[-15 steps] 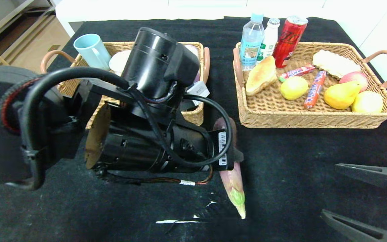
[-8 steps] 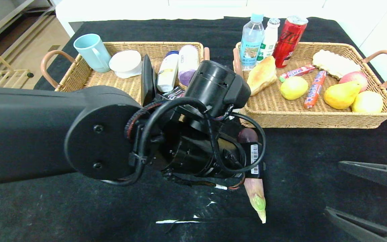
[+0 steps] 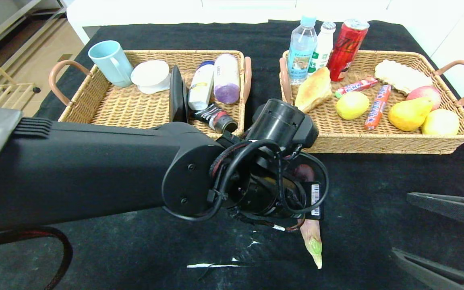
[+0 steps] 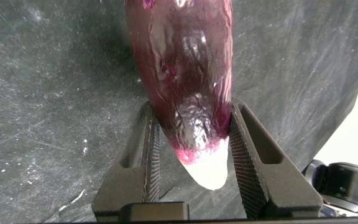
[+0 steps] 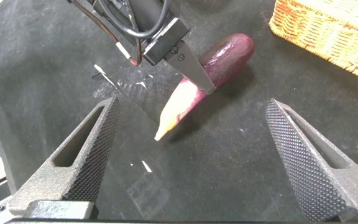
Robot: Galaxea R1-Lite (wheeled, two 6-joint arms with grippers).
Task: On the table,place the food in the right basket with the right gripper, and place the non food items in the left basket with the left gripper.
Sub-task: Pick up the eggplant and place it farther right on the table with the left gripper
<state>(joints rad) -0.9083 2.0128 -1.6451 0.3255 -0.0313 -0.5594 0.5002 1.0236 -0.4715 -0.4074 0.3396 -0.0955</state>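
Observation:
A long purple vegetable with a pale pointed tip [image 3: 311, 241] lies on the black cloth in front of the gap between the baskets. It also shows in the left wrist view [image 4: 185, 56] and the right wrist view [image 5: 219, 55]. My left gripper [image 4: 192, 106] reaches across the table and is shut on the vegetable's middle, with one finger pressed on each side; in the head view the wrist hides it. My right gripper [image 3: 401, 224] hangs open and empty at the near right, with the vegetable ahead of it in its wrist view [image 5: 191, 102].
The left basket [image 3: 95, 100] holds a blue cup [image 3: 110, 62], a white bowl, a black flat item and several bottles. The right basket [image 3: 377, 143] holds bread, fruit, candy bars, two bottles and a red can. White scraps [image 3: 216, 265] lie near the front edge.
My left arm has swung right across the table, carrying the vegetable to the right with it. The left basket's contents have come into view. The right gripper stays put.

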